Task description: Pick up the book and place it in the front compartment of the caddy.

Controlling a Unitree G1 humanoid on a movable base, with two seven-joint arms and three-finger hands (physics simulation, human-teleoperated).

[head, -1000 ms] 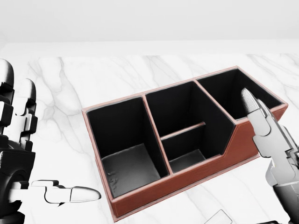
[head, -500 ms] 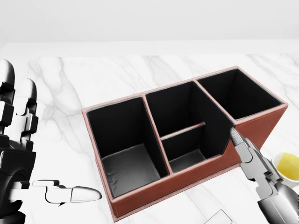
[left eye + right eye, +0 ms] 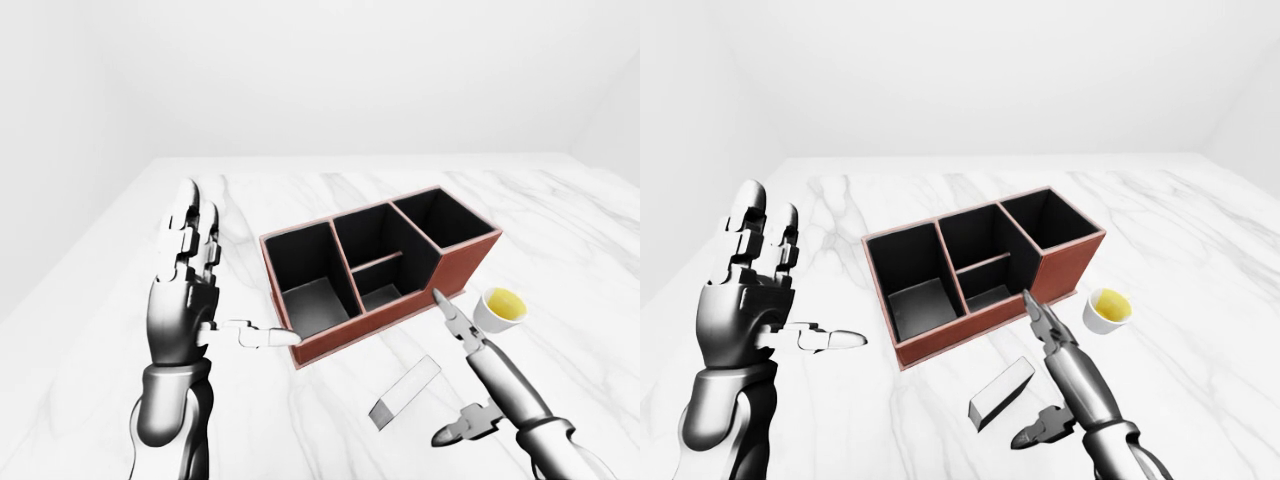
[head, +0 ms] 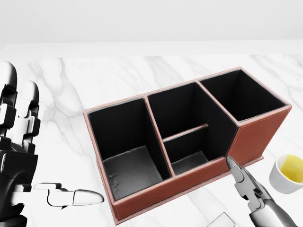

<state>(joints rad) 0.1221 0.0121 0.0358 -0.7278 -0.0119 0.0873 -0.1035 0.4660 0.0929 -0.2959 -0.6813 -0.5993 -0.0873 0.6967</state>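
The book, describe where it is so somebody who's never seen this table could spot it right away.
Start at the reddish-brown caddy on the marble table. In the left-eye view, look just below its lower right corner: the book lies flat there, left of the right hand. It is a slim pale slab, unlike the round cup with yellow inside.

In the head view the book (image 4: 221, 219) is cut off at the bottom edge.

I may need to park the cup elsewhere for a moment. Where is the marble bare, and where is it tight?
Bare marble stretches beyond the caddy toward the top of the left-eye view, and to the right of the cup. It is tight below the caddy, where the book, the right hand and the left hand thumb crowd its near wall.
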